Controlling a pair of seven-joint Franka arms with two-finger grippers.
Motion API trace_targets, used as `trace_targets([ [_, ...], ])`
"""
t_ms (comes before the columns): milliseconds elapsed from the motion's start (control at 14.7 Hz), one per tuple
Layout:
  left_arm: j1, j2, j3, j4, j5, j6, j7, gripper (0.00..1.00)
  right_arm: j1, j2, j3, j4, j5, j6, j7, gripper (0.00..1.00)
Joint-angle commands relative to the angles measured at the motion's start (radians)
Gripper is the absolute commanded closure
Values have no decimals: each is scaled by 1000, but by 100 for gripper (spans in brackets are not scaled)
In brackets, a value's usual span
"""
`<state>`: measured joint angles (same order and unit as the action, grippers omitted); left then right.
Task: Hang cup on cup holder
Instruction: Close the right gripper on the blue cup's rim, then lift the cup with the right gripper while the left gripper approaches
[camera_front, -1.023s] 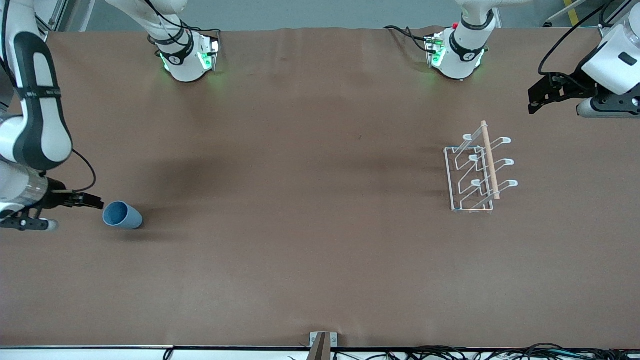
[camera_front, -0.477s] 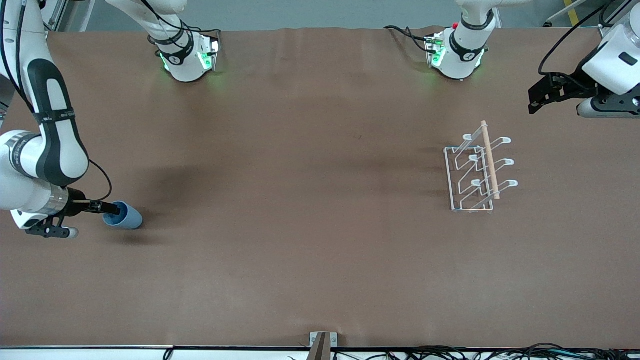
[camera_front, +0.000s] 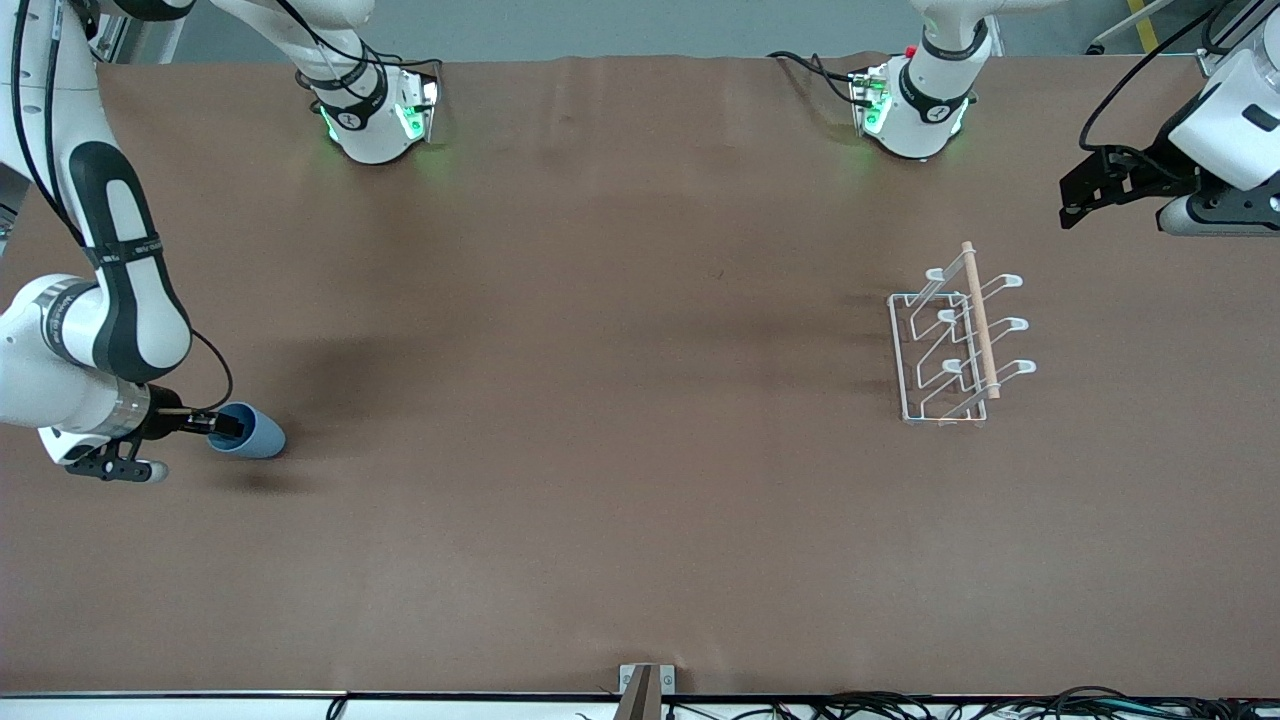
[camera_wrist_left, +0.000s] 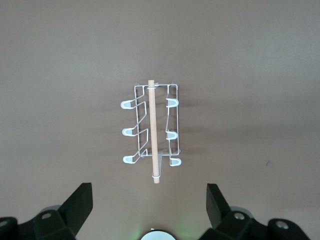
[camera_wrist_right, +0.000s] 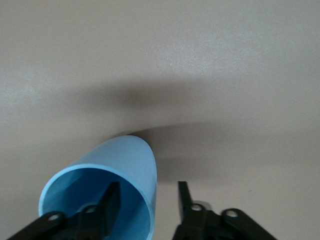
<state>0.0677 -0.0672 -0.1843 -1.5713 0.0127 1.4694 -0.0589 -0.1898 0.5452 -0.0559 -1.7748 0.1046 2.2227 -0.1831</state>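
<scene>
The light-blue cup (camera_front: 252, 433) stands upright near the right arm's end of the table, its mouth facing my right gripper (camera_front: 226, 425). In the right wrist view, the cup (camera_wrist_right: 125, 157) has one finger inside its mouth and the other outside, so my right gripper (camera_wrist_right: 148, 186) straddles the wall. A narrow gap still shows at the outer finger. The white wire cup holder (camera_front: 958, 340) with its wooden rod stands toward the left arm's end. My left gripper (camera_front: 1078, 200) hangs open in the air off to one side of it, and the cup holder (camera_wrist_left: 152, 127) shows beyond my left gripper (camera_wrist_left: 150, 192).
The two arm bases (camera_front: 378, 115) stand along the table's edge farthest from the front camera. A small metal bracket (camera_front: 646, 680) sits at the nearest edge. Brown cloth (camera_front: 600, 400) covers the table between cup and holder.
My right gripper has come down to the cup's mouth, one finger going inside, and its jaws have narrowed around the wall. The cup and the left arm have stayed put.
</scene>
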Motion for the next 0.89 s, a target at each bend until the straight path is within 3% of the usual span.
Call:
trace_targets([
  [0, 6, 6, -1, 25, 10, -17, 16, 0, -14, -1, 13, 3, 17, -8, -24, 83],
  [136, 6, 6, -1, 25, 12, -17, 14, 0, -11, -10, 14, 8, 17, -66, -47, 95],
  [273, 6, 6, -1, 27, 12, -17, 14, 0, -5, -54, 19, 11, 17, -129, -47, 98],
  [409, 6, 6, -1, 27, 10, -17, 16, 0, 3, -135, 62, 14, 24, -234, -45, 99],
  [682, 7, 7, 0, 25, 9, -17, 16, 0, 6, -232, 145, 60, 183, -444, -50, 98],
  [818, 10, 7, 3, 25, 9, -17, 16, 0, 6, -234, 188, 96, 327, -521, -52, 97],
])
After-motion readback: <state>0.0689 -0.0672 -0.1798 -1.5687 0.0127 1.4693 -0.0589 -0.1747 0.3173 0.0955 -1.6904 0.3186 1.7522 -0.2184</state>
